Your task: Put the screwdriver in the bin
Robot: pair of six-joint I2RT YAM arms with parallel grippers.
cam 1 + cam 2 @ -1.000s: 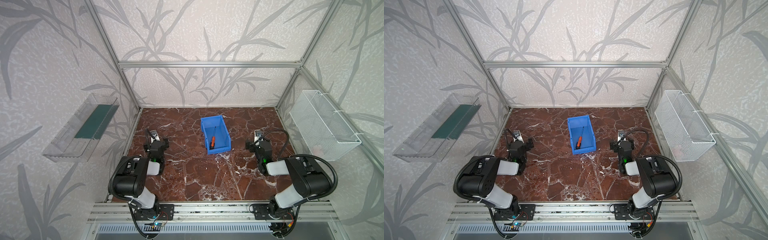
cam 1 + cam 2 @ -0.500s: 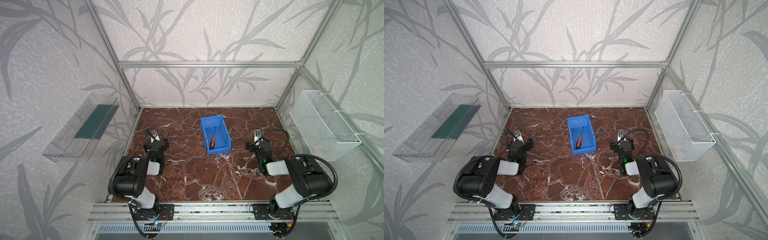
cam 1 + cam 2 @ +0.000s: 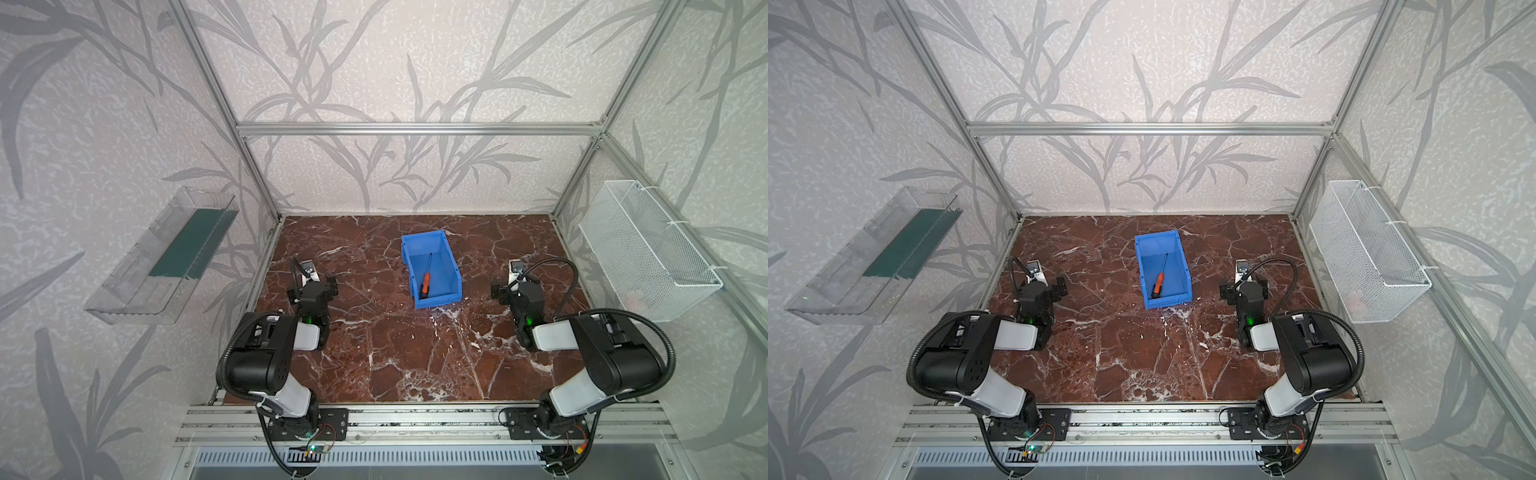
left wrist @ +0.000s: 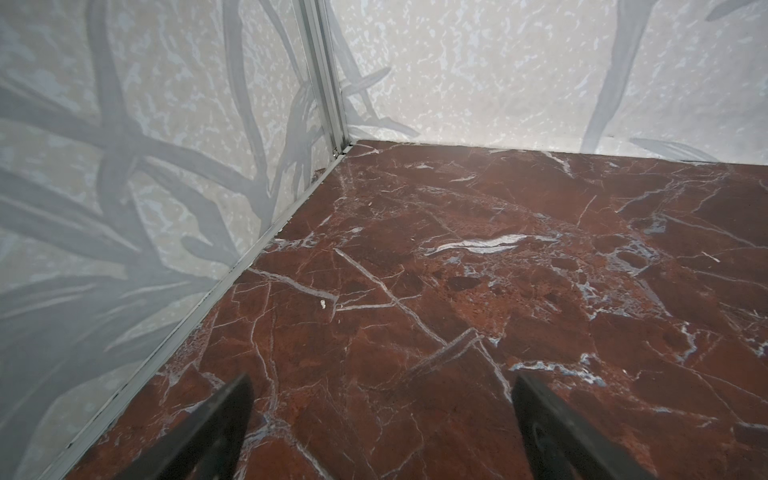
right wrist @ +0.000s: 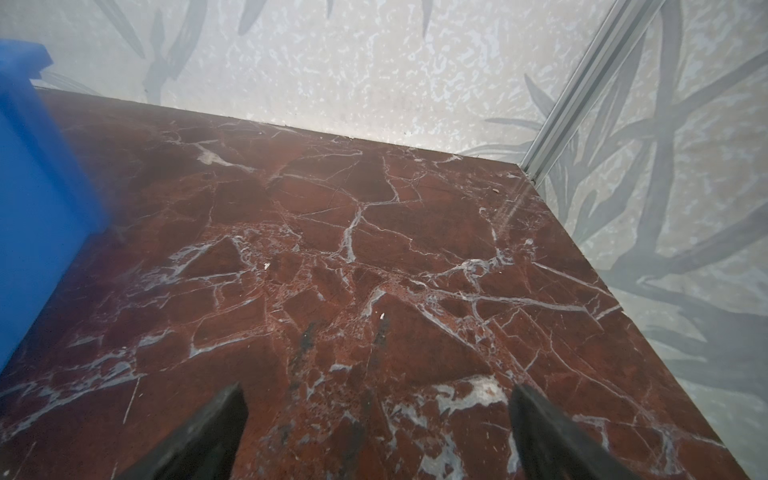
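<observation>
The screwdriver [image 3: 426,279] lies flat inside the bin [image 3: 438,302], mid-scene, handle toward the near lip. Placement step judged complete. On the left gripper [image 4: 381,386] and right gripper [image 5: 376,390], jaws apart, empty, well clear either side. Next move: none needed, beyond not knocking the bin.

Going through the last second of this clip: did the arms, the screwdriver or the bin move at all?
Nothing visibly changed. The screwdriver still lies inside the bin. The left gripper and the right gripper stay open and empty over the table, one on each side of the bin.
</observation>
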